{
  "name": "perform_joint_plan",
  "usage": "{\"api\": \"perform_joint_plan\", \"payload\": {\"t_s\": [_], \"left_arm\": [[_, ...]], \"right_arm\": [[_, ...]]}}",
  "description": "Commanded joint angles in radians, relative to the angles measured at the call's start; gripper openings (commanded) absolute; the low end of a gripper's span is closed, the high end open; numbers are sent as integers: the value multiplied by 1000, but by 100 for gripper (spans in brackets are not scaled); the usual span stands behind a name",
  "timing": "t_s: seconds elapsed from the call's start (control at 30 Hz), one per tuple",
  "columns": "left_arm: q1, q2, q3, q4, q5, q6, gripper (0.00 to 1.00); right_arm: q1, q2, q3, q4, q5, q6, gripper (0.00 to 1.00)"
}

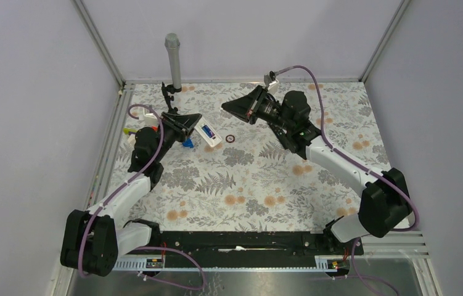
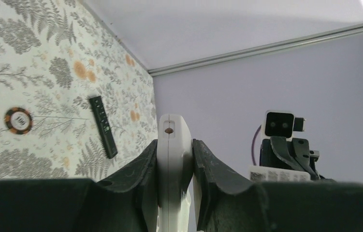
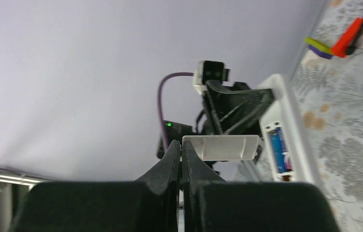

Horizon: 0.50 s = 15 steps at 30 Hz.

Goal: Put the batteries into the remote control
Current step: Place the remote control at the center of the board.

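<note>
Left pincer (image 2: 174, 145) clamps remote (image 2: 172, 164); right pincer (image 3: 180, 145) pinches cover (image 3: 223, 147) by its edge, so it may twist and misseat

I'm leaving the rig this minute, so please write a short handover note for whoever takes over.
The left hand is shut on the white remote, whose battery compartment is open.
The right hand is shut on the edge of a white plate, apparently the battery cover, held close to the remote.
Done: a blue battery sits in the compartment. I cannot tell whether the slot beside it is filled.
Left: check that slot, load it if needed, then probably fit the cover on.
</note>
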Motion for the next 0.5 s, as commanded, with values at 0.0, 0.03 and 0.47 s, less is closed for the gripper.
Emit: {"api": "perform_joint_plan", "payload": {"t_s": [0.0,0.03,0.47], "left_arm": [[-57,21,76,144,-128,-61,0],[-66,31,90,134,-132,-60,0],[-89,82,125,66,-141,-76,0]], "right_arm": [[23,18,34,173,8,194,0],[28,25,52,170,5,193,0],[52,6,49,96,16,136,0]]}}
